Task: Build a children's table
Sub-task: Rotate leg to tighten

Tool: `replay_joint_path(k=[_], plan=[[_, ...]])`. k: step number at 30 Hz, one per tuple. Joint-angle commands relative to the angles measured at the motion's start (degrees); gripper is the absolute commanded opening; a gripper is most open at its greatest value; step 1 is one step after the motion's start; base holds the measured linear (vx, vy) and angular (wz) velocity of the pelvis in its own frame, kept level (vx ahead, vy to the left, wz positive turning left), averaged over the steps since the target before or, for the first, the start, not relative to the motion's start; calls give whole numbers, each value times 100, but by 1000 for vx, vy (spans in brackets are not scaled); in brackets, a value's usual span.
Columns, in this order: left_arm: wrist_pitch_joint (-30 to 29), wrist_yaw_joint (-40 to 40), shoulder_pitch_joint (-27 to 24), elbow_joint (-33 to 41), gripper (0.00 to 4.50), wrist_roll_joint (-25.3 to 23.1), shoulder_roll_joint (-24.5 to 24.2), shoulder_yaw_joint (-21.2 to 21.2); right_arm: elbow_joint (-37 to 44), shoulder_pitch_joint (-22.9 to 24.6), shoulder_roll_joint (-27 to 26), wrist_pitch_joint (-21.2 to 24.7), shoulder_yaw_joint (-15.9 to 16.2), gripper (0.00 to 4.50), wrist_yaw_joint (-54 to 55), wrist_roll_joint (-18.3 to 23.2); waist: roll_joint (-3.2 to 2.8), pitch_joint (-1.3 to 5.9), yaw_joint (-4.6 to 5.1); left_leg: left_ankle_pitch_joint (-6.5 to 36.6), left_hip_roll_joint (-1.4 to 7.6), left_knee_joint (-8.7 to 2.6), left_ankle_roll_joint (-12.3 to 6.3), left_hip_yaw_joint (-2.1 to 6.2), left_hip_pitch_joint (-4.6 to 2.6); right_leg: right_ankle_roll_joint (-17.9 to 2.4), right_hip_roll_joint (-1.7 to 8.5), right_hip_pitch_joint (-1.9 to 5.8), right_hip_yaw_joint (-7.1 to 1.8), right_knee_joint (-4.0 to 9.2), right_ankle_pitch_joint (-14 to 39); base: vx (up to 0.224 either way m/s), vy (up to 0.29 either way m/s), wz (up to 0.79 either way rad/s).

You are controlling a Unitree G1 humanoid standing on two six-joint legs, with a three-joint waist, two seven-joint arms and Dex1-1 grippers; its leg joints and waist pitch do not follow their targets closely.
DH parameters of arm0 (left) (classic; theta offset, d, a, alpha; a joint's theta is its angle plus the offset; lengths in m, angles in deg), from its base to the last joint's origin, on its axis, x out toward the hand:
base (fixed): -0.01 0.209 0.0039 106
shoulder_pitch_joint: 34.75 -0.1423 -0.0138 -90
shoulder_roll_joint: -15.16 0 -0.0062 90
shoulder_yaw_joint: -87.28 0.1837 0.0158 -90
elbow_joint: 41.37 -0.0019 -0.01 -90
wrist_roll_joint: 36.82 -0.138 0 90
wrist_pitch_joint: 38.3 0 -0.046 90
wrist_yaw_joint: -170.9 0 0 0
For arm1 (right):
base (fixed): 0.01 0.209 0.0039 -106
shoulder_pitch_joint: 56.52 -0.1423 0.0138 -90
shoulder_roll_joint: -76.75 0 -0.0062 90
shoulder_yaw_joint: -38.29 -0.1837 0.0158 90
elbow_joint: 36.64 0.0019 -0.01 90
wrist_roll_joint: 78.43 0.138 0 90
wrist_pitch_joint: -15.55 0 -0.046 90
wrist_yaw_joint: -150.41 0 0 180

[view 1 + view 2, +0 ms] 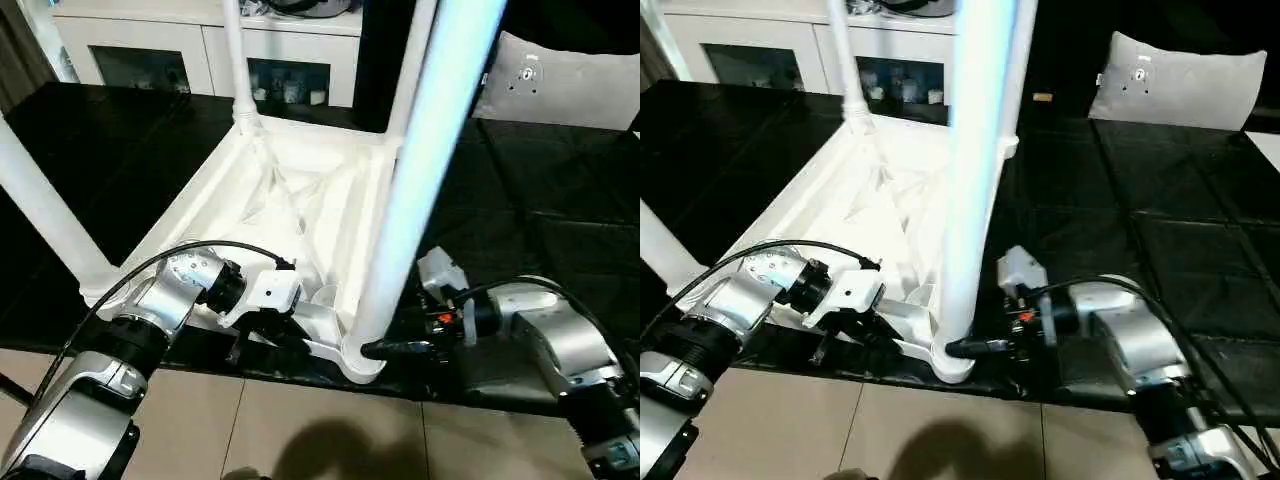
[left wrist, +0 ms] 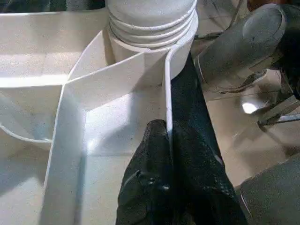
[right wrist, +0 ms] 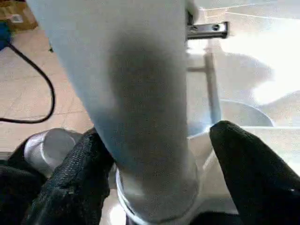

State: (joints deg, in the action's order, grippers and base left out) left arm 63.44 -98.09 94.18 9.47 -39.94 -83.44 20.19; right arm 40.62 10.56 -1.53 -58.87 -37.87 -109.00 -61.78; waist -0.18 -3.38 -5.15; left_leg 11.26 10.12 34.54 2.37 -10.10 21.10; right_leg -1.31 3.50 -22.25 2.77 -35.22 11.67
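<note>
my right gripper [image 3: 154, 173] stands with its fingers [image 3: 70, 183] spread either side of the near leg [image 1: 420, 170], low on the tube just above its threaded base; one finger looks to touch the tube, the other stands off it, so i would not call this a firm hold. my left gripper [image 2: 171, 173] is pinched shut on the thin rim wall of the table top [image 1: 290, 190], close beside the same corner socket [image 1: 362, 362].

the top lies underside up on the black mat [image 1: 540, 200], ribs showing, its near edge at the mat's border with the tiled floor [image 1: 300, 420]. four legs stand up from the corners: the near leg in front of me, a second [image 1: 45, 215] at the near left corner, two more at the far corners, one of them [image 1: 236, 60] in front of the white cabinet [image 1: 140, 40]. a curved grey panel [image 1: 1185, 80] lies well apart at the far right.

judgement: the step in hand is seating this last leg in its socket, the left arm bracing the top. threads show above the socket, so the leg seems not fully home. the next move calls for closing squarely on the tube and turning it down without tilting
</note>
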Motion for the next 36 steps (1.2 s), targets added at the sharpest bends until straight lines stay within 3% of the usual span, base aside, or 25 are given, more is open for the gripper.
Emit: replay_joint_path(k=[1,10,12,14,15,17,18,20,21,23,24,25,27,29,30,34,35,36], plan=[[192,-263,187,65,0,19,57,148,-67,-93,34,55,48,306,-169,45,67,420,38,457,363,-371,-461,57,-90,-1521,499,269,-261,306,246,0,0,0],[235,-293,175,16,0,0,-11,143,-57,-55,79,298,191,228,-371,123,68,425,25,419,358,-364,-468,58,-84,-1506,499,270,-258,305,250,0,0,0],[7,-285,89,149,0,200,69,16,30,19,25,406,179,217,-337,186,32,426,17,415,361,-366,-453,64,-88,-1527,501,270,-257,296,210,0,0,0],[-253,-232,22,298,0,376,160,-89,95,85,-27,460,152,213,-292,235,57,428,26,438,356,-364,-439,59,-82,-1543,500,276,-258,298,179,0,0,0],[-340,-193,-5,359,0,426,193,-121,153,119,-62,537,127,211,-254,276,33,424,13,422,359,-365,-424,66,-75,-1563,511,282,-257,288,156,0,0,0],[-490,-108,-64,484,0,480,239,-153,289,194,-123,667,84,209,-154,355,49,431,21,385,360,-365,-448,65,-79,-1569,497,284,-258,286,81,0,0,0],[-592,-32,-101,561,0,499,268,-177,384,246,-161,721,66,209,-88,409,11,430,17,403,363,-367,-449,71,-84,-1571,501,276,-256,290,95,0,0,0],[-751,86,-155,673,0,541,324,-219,505,316,-234,817,26,209,90,461,33,424,24,446,370,-375,-420,69,-85,-1565,500,284,-261,298,124,0,0,0],[-877,210,-188,747,0,542,367,-247,579,360,-304,860,-1,209,271,468,5,420,28,473,363,-375,-405,72,-80,-1569,501,279,-259,302,167,0,0,0],[-1241,1030,-222,831,0,242,595,-266,689,487,-789,823,-121,209,1385,183,18,379,82,747,352,-406,-241,76,-92,-1467,500,242,-271,371,634,0,0,0],[-1241,1030,-222,831,0,242,595,-266,689,487,-789,823,-121,209,1385,183,29,370,104,853,332,-411,-181,79,-97,-1410,493,238,-266,400,868,0,0,0],[-1431,1450,-191,811,0,138,755,-327,636,505,-1018,718,-165,209,1856,-19,40,373,118,893,320,-421,-108,95,-91,-1343,508,267,-261,408,1072,0,0,0],[-1808,1844,-173,953,0,91,957,-396,540,501,-1316,706,-240,208,2452,-252,39,346,245,1078,299,-441,60,111,-85,-1157,501,260,-264,476,1697,0,0,0],[-1925,1987,-162,1023,0,52,1029,-401,497,498,-1428,693,-257,204,2668,-332,48,336,335,1187,286,-441,71,121,-74,-1084,496,245,-272,511,1948,0,0,0],[-2417,2514,-86,1168,0,-67,1325,-468,348,463,-1825,685,-385,203,3404,-488,36,347,393,1127,281,-435,33,117,-62,-1055,476,239,-282,514,1887,0,0,0],[-2647,2807,-47,1219,0,-123,1464,-502,273,433,-2020,676,-461,199,3846,-586,32,364,428,992,263,-412,-59,109,-64,-1096,467,250,-288,520,1686,0,0,0],[-2949,3396,58,1162,0,-242,1724,-599,17,297,-2389,644,-672,199,4732,-788,-18,372,439,899,265,-417,-83,120,-47,-1147,449,260,-280,488,1437,0,0,0],[-3073,3664,103,1125,0,-295,1849,-654,-115,228,-2561,614,-779,199,5132,-878,-17,375,498,845,279,-422,-44,109,-52,-1244,434,228,-283,468,1169,0,0,0]])
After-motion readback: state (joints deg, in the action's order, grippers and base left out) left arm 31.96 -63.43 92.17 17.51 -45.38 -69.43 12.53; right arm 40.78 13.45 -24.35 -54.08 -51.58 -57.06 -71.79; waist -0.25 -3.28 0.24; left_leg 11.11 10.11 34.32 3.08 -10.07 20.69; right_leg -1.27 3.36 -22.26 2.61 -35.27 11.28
